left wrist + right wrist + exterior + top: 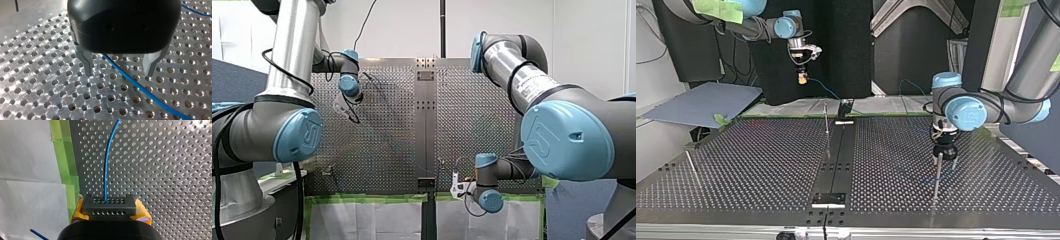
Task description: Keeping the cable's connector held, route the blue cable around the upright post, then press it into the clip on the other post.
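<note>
Blue cable (106,170) gripped at its connector (109,205) by my right gripper (110,212), with my left gripper (118,73) released astride it.

The dark connector sits clamped between the right gripper's yellow pads (78,211), and the cable leaves it straight ahead over the perforated bench (162,170), near a strip of green tape (66,157). Further along, the cable crosses the bench between the left gripper's metal fingers (87,62), which are spread apart and touch it on neither side. In the top view that gripper hangs just beside a thin upright post (937,175) at the view's right, while the right gripper is lifted near the bench's far edge.
</note>
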Controlling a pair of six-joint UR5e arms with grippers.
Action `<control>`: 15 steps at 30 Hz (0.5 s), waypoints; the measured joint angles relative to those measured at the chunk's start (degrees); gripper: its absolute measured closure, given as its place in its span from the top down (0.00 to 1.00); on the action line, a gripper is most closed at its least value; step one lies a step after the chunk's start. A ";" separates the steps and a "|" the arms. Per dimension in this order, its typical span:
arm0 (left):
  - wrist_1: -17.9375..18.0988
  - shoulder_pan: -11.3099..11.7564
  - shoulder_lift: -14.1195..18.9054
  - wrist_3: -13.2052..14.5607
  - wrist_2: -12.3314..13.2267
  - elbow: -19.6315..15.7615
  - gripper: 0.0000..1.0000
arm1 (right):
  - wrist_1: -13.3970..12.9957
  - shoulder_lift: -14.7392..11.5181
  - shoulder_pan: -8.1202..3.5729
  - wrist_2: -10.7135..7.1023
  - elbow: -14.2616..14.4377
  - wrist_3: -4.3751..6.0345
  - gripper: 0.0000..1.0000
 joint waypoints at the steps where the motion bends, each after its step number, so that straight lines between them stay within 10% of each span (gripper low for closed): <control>1: -0.17 -0.02 0.00 -0.45 0.03 0.00 1.00 | 0.00 0.00 0.00 -0.03 0.00 0.00 0.00; 15: -4.15 -0.45 0.07 -8.67 -0.13 -0.04 1.00 | 0.00 0.00 0.00 -0.14 0.00 0.00 0.00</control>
